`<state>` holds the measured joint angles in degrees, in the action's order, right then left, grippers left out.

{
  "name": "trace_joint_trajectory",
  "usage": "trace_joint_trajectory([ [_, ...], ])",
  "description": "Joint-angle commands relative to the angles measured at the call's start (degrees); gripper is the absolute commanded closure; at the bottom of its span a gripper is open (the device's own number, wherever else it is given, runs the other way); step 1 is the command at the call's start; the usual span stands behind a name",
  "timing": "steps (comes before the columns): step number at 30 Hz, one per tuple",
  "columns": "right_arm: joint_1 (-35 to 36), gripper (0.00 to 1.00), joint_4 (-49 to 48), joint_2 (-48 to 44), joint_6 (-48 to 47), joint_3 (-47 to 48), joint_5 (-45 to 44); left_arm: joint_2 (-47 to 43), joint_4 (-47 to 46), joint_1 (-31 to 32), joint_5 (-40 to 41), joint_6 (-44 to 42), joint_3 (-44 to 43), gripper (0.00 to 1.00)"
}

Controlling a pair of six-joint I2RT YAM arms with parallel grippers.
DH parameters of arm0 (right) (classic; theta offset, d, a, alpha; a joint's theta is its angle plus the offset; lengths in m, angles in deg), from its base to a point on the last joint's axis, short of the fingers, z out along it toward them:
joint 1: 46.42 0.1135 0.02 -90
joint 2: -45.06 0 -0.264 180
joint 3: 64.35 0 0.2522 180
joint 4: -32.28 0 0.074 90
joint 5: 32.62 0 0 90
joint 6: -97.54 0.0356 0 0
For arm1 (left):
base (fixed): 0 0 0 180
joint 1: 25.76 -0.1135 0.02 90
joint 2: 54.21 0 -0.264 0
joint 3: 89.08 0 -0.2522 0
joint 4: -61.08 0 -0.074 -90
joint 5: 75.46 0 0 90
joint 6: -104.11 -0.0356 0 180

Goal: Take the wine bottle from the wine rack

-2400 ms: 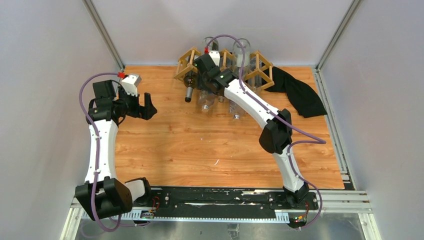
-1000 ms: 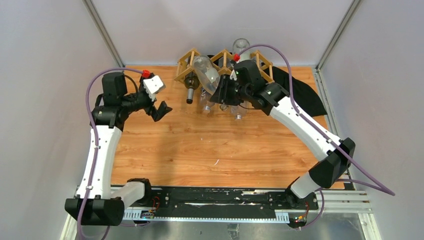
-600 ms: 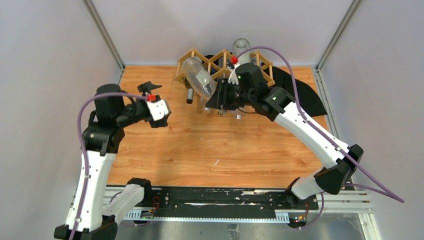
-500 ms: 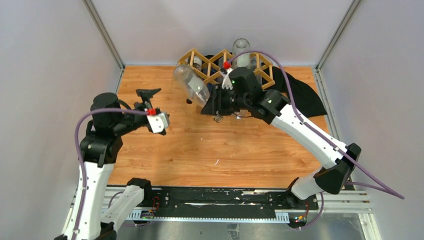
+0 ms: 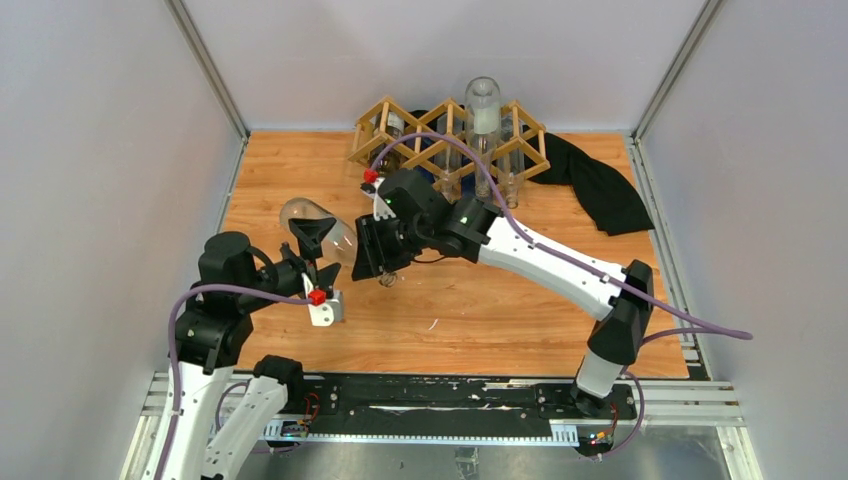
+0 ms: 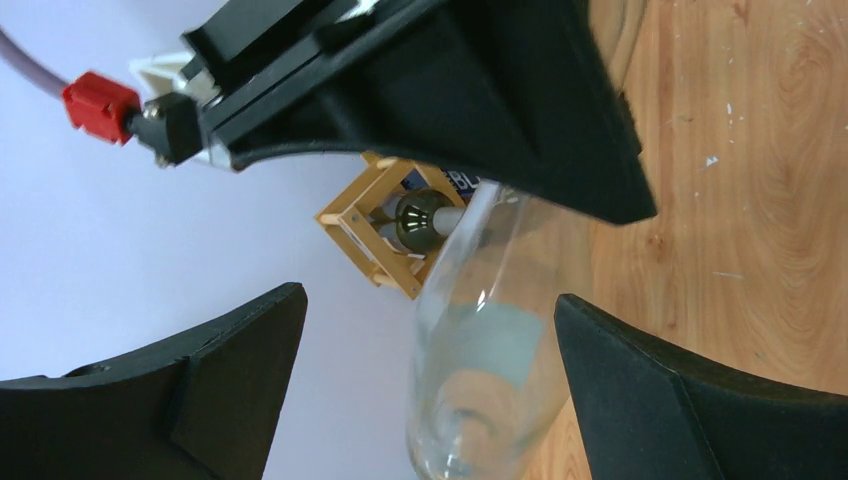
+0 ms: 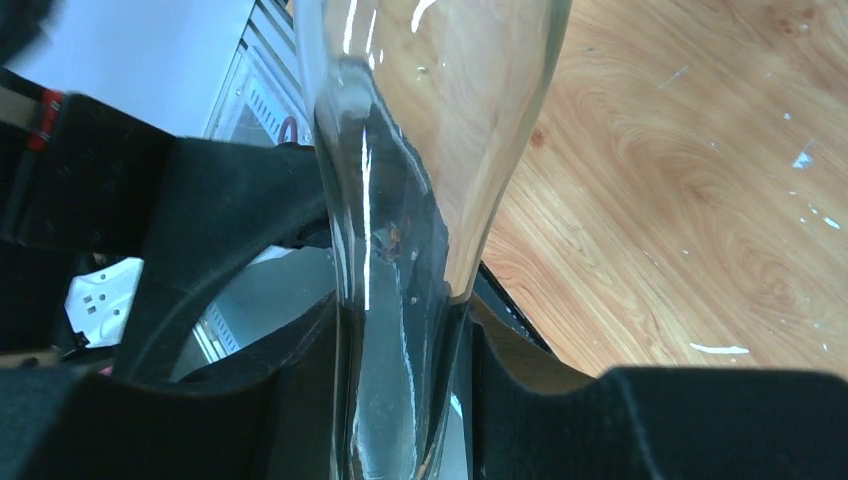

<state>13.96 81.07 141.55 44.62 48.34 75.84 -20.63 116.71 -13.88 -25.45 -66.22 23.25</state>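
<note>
- Glass first: the clear wine bottle (image 5: 305, 215) is off the wine rack (image 5: 383, 112) and well apart from it, over the left part of the worktop (image 5: 500, 320).
- It lies tilted, its base toward the left wall and its neck running into the right claw (image 5: 370, 250).
- Seen from the right wrist, the right claw (image 7: 400, 340) is closed narrow on the bottle's (image 7: 420, 100) neck, with black fingers (image 7: 290, 400) pressed on both sides of the glass.
- The right arm reaches across from its base, its wrist high over the middle of the wood.
- The left claw (image 5: 318, 250) is spread wide around the bottle's body, near the shoulder.
- From the left wrist, the left claw (image 6: 430, 330) has the bottle (image 6: 480, 370) between its fingers (image 6: 200, 390). One finger stands clear of the glass. The other meets the bottle's outline, and I cannot tell whether it touches.
- The rack sits at the far edge of the worktop, against the back wall.
- Another clear bottle (image 5: 483, 110) stands in the rack right of its middle, and further clear bottles hang in its cells.
- In the left wrist view the rack's (image 6: 365, 225) end cell holds a dark bottle (image 6: 420, 215), neck pointing outward.
- A black cloth (image 5: 600, 190) lies at the rack's right end, spread over the far right corner.
</note>
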Motion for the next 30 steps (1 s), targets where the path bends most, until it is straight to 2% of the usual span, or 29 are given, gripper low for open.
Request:
trace_joint_trajectory([
  [1,2.2,1.0,-9.4,-0.1,-3.4,8.2,1.6,-3.4,-0.5,0.6,-1.1,-0.5,3.8,0.0],
  [10,3.4,1.0,-8.4,1.9,-4.2,11.1,2.9,-6.6,0.3,0.6,-2.2,-1.6,8.7,0.01],
  [18,4.9,1.0,-8.6,3.4,-4.7,11.3,7.1,-5.9,0.3,0.6,-4.4,-10.8,9.7,0.11],
  [26,5.4,1.0,-10.7,2.8,-4.4,9.3,11.6,-3.6,0.3,0.6,-1.4,-13.3,10.1,0.27],
  [28,5.4,1.0,-11.5,2.1,-4.4,8.3,11.8,-2.9,0.3,0.6,-0.8,-13.3,10.1,0.36],
  [30,5.4,1.0,-11.9,1.7,-4.5,7.3,11.8,-2.4,0.1,0.6,-0.4,-13.2,9.9,0.49],
])
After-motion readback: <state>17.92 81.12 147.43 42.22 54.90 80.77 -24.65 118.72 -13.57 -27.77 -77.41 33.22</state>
